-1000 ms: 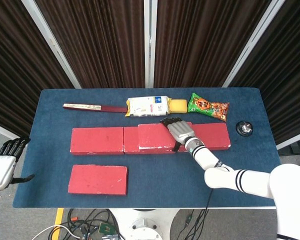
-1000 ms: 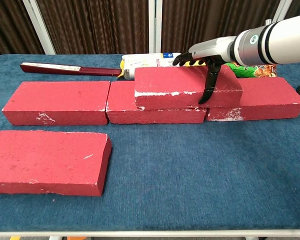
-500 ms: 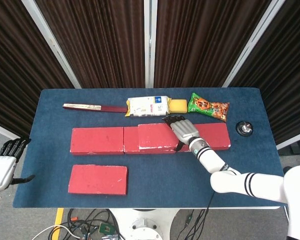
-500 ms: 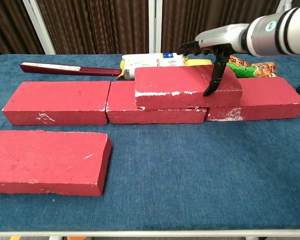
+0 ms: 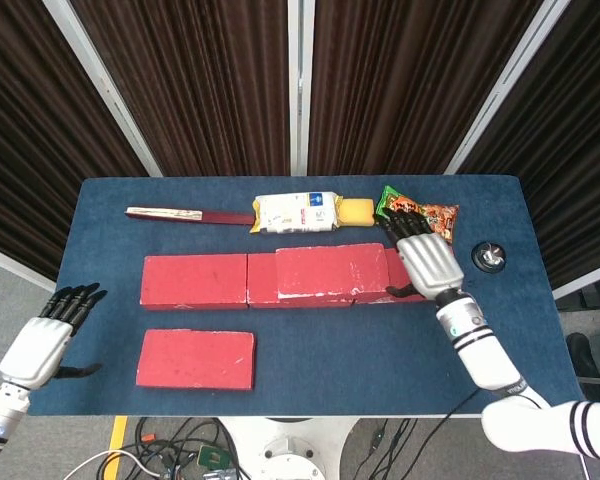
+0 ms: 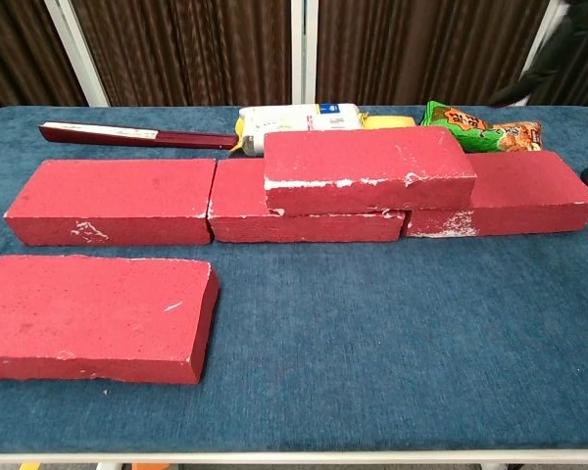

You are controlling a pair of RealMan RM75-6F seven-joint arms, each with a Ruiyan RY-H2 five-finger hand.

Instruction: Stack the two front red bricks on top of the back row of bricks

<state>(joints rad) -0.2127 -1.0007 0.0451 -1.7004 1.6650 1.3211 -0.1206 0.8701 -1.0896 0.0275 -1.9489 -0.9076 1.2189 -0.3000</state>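
Note:
One red brick (image 5: 330, 268) (image 6: 367, 168) lies stacked on the back row, across the seam of the middle brick (image 6: 304, 223) and right brick (image 6: 514, 201). The left back brick (image 5: 193, 280) (image 6: 113, 201) has nothing on top. A second loose red brick (image 5: 195, 358) (image 6: 93, 313) lies flat at the front left. My right hand (image 5: 425, 262) hovers over the right back brick with fingers apart, holding nothing; in the chest view only a dark blur of the right hand (image 6: 559, 44) shows at the top right. My left hand (image 5: 50, 340) hangs open beside the table's left edge.
Behind the bricks lie a long dark red stick (image 5: 190, 215) (image 6: 137, 135), a white packet (image 5: 298, 212) (image 6: 299, 119) with a yellow item (image 5: 357, 210) beside it, and a green snack bag (image 5: 425, 213) (image 6: 480, 125). A black knob (image 5: 490, 257) sits at the right.
My right hand has let go of the stacked brick, lifted and drawn back to the right. My left hand has moved in toward the table.

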